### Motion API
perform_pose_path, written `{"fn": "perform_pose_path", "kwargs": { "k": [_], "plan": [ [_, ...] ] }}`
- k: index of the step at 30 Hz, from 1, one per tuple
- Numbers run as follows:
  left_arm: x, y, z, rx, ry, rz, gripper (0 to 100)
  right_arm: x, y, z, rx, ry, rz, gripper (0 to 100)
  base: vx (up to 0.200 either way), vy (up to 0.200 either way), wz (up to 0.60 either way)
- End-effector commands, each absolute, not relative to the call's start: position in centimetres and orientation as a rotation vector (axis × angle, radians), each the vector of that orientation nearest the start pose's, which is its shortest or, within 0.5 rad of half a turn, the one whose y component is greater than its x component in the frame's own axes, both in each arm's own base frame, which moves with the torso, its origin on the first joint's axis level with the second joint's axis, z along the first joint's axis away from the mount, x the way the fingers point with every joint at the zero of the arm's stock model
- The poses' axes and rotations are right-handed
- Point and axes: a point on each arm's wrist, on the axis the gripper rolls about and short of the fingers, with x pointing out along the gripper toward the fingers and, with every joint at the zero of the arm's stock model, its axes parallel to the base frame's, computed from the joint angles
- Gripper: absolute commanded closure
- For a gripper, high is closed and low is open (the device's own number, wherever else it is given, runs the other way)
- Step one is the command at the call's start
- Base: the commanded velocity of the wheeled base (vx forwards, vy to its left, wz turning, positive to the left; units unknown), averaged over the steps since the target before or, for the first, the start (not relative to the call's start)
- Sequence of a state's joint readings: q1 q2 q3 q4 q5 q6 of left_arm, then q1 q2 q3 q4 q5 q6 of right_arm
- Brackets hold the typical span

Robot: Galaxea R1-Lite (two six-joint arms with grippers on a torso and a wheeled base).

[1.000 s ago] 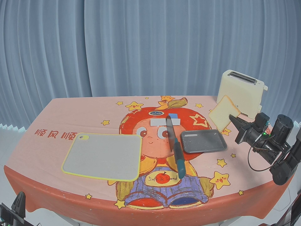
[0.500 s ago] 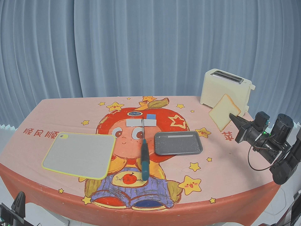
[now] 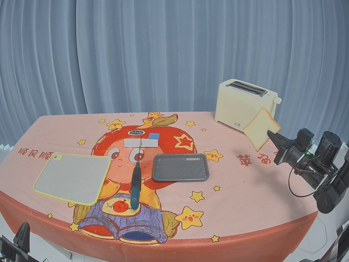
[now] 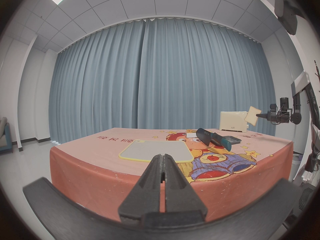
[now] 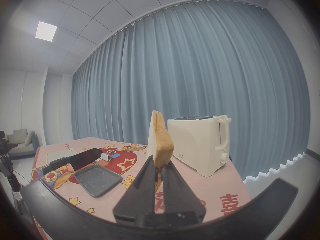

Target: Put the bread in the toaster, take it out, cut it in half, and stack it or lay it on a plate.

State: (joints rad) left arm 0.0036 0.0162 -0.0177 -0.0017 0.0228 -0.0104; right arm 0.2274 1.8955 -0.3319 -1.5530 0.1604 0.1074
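Observation:
My right gripper (image 3: 271, 133) is shut on a slice of bread (image 3: 261, 128), holding it upright in the air just right of the cream toaster (image 3: 244, 104) at the table's far right. In the right wrist view the bread (image 5: 159, 140) stands between the fingers, with the toaster (image 5: 199, 144) beyond it. A dark grey plate (image 3: 180, 167) lies mid-table. A teal-handled knife (image 3: 136, 177) rests left of it, and a yellow-edged cutting board (image 3: 72, 173) lies at the left. My left gripper (image 4: 163, 162) is shut with nothing in it, low off the table's front left corner.
White and blue tags (image 3: 141, 142) lie behind the knife on the printed tablecloth (image 3: 232, 186). A blue curtain (image 3: 174, 44) hangs behind the table. The table's right front stretch is bare cloth.
The head camera has turned right, so the whole table scene has slid left in the picture. The right gripper stays shut on the bread, which now stands closer to the toaster's side.

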Motion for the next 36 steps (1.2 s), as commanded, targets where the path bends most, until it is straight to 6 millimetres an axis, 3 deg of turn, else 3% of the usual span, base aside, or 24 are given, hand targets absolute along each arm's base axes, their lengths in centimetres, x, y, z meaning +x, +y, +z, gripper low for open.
{"fn": "perform_pose_path", "kwargs": {
  "k": [1, 18, 22, 29, 36],
  "plan": [
    [-2.2, 0.0, 7.6, -0.011, 0.009, 0.026, 100, 26.8, 6.1, 11.2, 0.103, 0.013, 0.373, 100, 0.000, 0.000, 0.00],
    [-2.2, 0.0, 7.6, -0.011, 0.009, 0.028, 100, 26.0, 4.9, 11.9, 0.082, -0.010, 0.343, 100, 0.000, 0.000, 0.00],
    [-2.2, 0.0, 7.6, -0.011, 0.009, 0.028, 100, 26.7, 4.2, 13.2, 0.044, -0.078, 0.359, 100, 0.000, 0.000, 0.00],
    [-2.2, 0.0, 7.6, -0.011, 0.011, 0.028, 100, 27.0, 4.3, 13.1, 0.051, -0.073, 0.375, 100, 0.000, 0.000, 0.00],
    [-2.2, 0.0, 7.6, -0.011, 0.009, 0.026, 100, 29.2, 2.3, 15.2, 0.034, -0.153, 0.350, 100, 0.000, 0.000, 0.00]
  ]
}}
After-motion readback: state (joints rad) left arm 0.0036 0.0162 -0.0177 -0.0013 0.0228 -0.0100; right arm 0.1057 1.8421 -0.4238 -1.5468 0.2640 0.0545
